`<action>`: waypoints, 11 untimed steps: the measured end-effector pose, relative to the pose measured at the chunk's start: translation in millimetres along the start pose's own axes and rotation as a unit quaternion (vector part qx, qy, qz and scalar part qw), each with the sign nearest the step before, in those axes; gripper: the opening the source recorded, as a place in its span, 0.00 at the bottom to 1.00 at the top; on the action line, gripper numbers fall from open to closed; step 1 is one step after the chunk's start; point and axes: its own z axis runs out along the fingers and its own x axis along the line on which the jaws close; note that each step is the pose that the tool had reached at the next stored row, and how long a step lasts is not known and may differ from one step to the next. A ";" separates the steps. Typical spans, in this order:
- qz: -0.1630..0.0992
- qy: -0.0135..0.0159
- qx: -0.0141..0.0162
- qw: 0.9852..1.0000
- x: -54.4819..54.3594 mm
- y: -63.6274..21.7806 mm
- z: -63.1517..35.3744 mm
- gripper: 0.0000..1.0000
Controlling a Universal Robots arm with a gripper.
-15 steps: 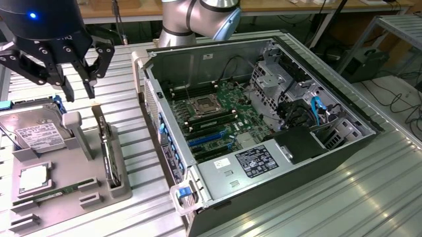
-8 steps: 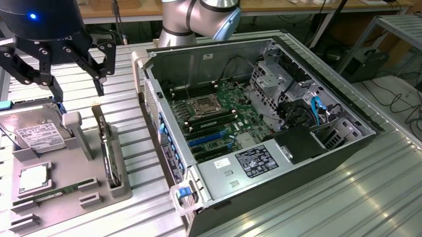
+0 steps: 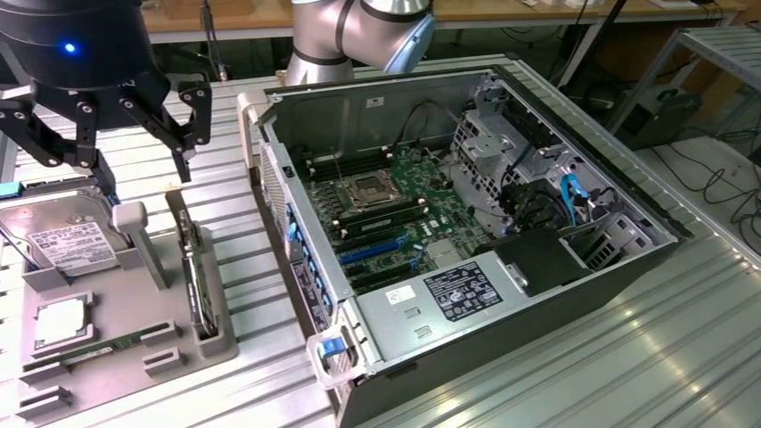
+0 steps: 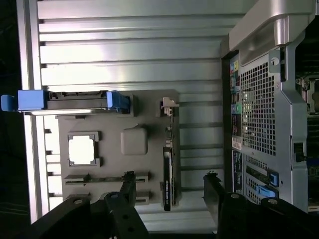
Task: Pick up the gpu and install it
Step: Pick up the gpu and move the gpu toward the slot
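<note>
Directly above gpu [image 4: 168,172], wide-spread end effector [image 4: 171,191].

One desk [image 3: 642,357] carries one open computer case [image 3: 356,116] and one grey tray [image 3: 125,308], the tray toward the desk's edge at the exterior view's left. The tray holds four kinds of part, one of each: one hard drive [image 3: 66,241] with two blue clips [image 4: 118,99], one at either end; one square processor [image 3: 60,323]; one memory stick [image 3: 102,350]; one gpu [image 3: 191,267], standing on edge. Inside the case are one motherboard [image 3: 405,209] and one labelled power supply [image 3: 458,290]. One arm [image 3: 345,36] ends in one hand [image 4: 169,183] with two fingers [image 4: 128,191].
</note>
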 end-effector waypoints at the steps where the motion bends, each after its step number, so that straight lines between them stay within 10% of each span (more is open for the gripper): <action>1: 0.000 0.000 0.000 1.000 0.0 -0.2 2.9 0.66; 11: 0.000 0.000 0.000 1.000 0.3 -1.5 16.4 0.66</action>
